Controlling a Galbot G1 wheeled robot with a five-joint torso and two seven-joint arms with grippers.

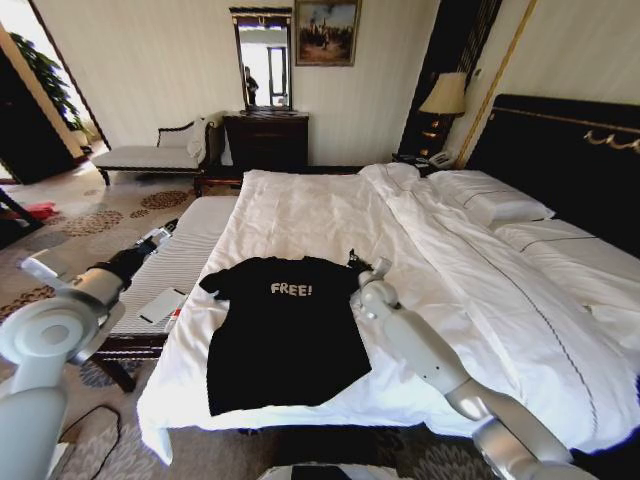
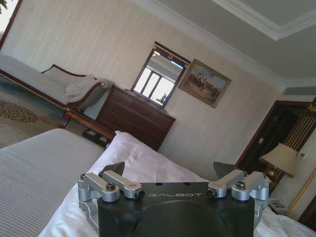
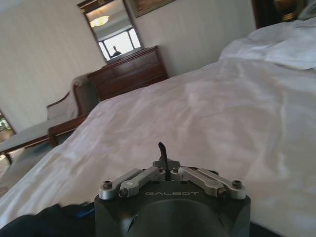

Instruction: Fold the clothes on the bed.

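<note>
Head looks down; wrists face the dresser (image 2: pixel 132 116).

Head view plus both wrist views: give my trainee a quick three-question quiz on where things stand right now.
1. True or false: the black T-shirt lies spread flat on the bed.
2. Which tool is at the shirt's sleeve? A) left tool B) right tool
3. Fill in: the left tool's fingers stand ___.

Key: 1 true, lettering facing up. 2 B, the right tool sits at the sleeve on the robot's right, fingers together. 3 open, held over the striped bench beside the bed.
</note>
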